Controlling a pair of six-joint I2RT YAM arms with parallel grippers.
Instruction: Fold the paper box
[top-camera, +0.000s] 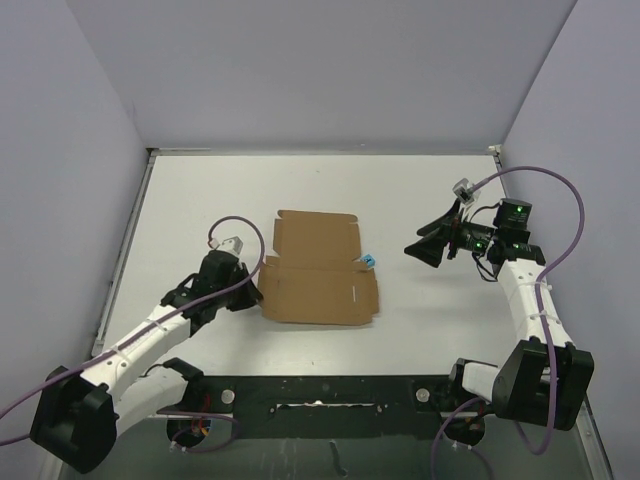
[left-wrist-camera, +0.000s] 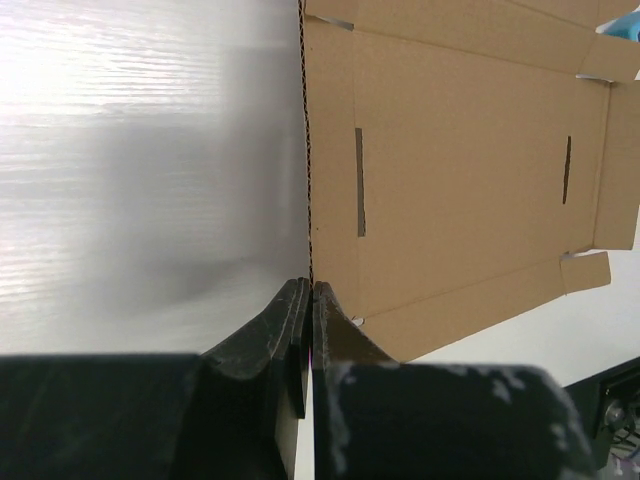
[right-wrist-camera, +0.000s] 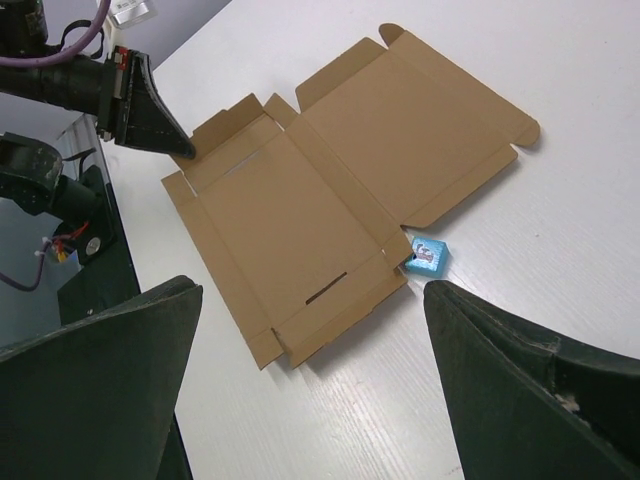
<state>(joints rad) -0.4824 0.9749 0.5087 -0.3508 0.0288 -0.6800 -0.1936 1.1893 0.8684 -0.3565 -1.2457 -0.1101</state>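
- A black mounting rail runs along the near edge of the white table, with both arm bases bolted to it.
- The left gripper is low at the table, at the near left corner of the paper box. In the left wrist view its two fingers are pressed together, and the box's left edge runs straight into the seam between them, so it has that edge pinched.
- The paper box lies unfolded near the middle of the table as a brown die-cut sheet with crease lines, two slits and small side tabs. The flap along its left edge stands up from the table; the rest lies flat.
- A tiny blue cube sits on the table just beside the box's right edge, close to a tab.
- The right gripper hangs well to the right of the box and the cube, pointing left toward them. Its fingers are spread wide apart and hold nothing.
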